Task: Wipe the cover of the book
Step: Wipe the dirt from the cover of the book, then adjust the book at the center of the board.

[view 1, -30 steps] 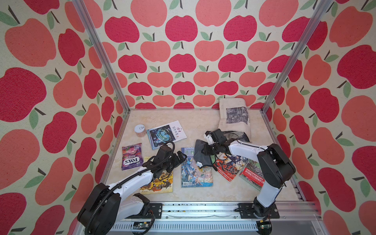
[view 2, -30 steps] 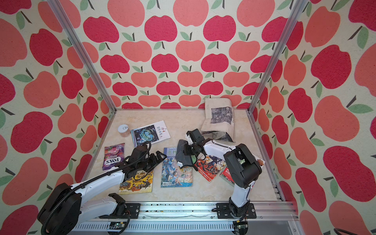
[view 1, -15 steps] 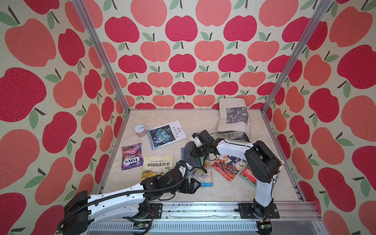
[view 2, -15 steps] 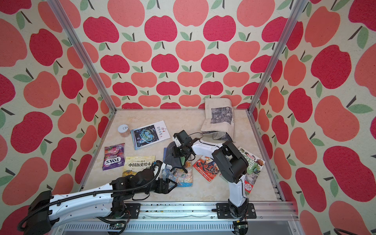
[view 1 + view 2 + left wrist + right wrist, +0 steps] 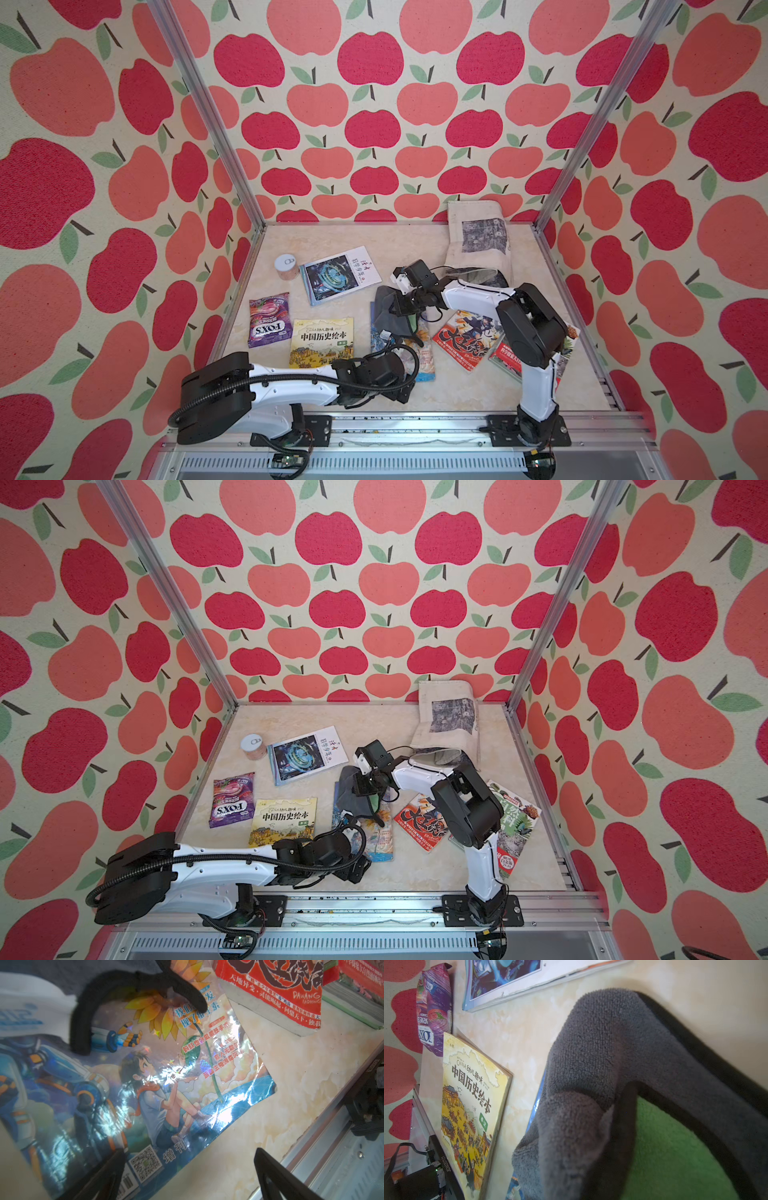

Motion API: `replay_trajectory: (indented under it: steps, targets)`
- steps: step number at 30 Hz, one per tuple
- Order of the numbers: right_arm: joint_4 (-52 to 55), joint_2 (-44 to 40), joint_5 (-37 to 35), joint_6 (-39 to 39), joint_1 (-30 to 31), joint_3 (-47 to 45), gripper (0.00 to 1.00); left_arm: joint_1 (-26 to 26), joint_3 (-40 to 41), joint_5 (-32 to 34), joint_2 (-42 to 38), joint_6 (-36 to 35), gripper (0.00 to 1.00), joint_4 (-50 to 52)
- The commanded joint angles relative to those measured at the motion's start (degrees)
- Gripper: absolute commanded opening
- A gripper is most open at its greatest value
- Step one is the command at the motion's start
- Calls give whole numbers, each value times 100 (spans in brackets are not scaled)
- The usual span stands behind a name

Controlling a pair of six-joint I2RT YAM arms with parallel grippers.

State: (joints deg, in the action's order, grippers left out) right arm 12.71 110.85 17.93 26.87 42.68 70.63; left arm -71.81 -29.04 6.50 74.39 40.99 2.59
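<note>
Glossy foil covers the book (image 5: 166,1084). It shines with many wrinkles and one corner is curled, so we judge it thin, light, floppy and slippery. A strong push of the cloth can probably slide it or crease it. We think it is better to press it flat near its front corner, by the barcode, well apart from the cloth, than to pinch its edge.

The book lies in the front middle of the surface (image 5: 457,395), between the yellow history book (image 5: 322,343) and the red book (image 5: 465,338), which is just beside it. The right tool (image 5: 401,307) is clenched on the grey cloth (image 5: 612,1064), which has a black border and a green underside. In both top views the cloth rests on the far part of the book.

The left tool (image 5: 189,1152) is released, with its jaws wide apart over the front corner of the book: one finger above the cover, the other above bare surface. We cannot tell if it touches the cover.

The surface is pale marbled stone, smooth, so it gives the book little grip. A purple candy bag (image 5: 268,318), a small jar (image 5: 286,266), a white-blue book (image 5: 340,276) and a folded newspaper (image 5: 482,232) also lie on it. Walls with a red apple pattern and aluminium posts close the room on three sides.
</note>
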Motion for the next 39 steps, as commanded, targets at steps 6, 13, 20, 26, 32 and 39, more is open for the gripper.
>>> replay_trajectory:
  steps: [6,13,20,26,32,39]
  targets:
    - [589,-860,-247,-566,-563,-614,0,-369,-156,1221,-469,1119,99,1568]
    - [437,-674,-104,-429,-497,-510,0,-446,189,1003,-876,781,61,1016]
    - [476,-230,-40,-411,-321,91,0,-492,480,909,-1181,1019,0,1138]
    - [721,650,65,-361,6,1307,0,-492,865,254,-1332,993,0,521]
    - [1019,1445,224,-262,160,2451,0,-483,1057,63,-1546,843,0,700]
    - [1164,1820,383,-167,300,3057,0,-428,1371,583,-1747,1203,0,955]
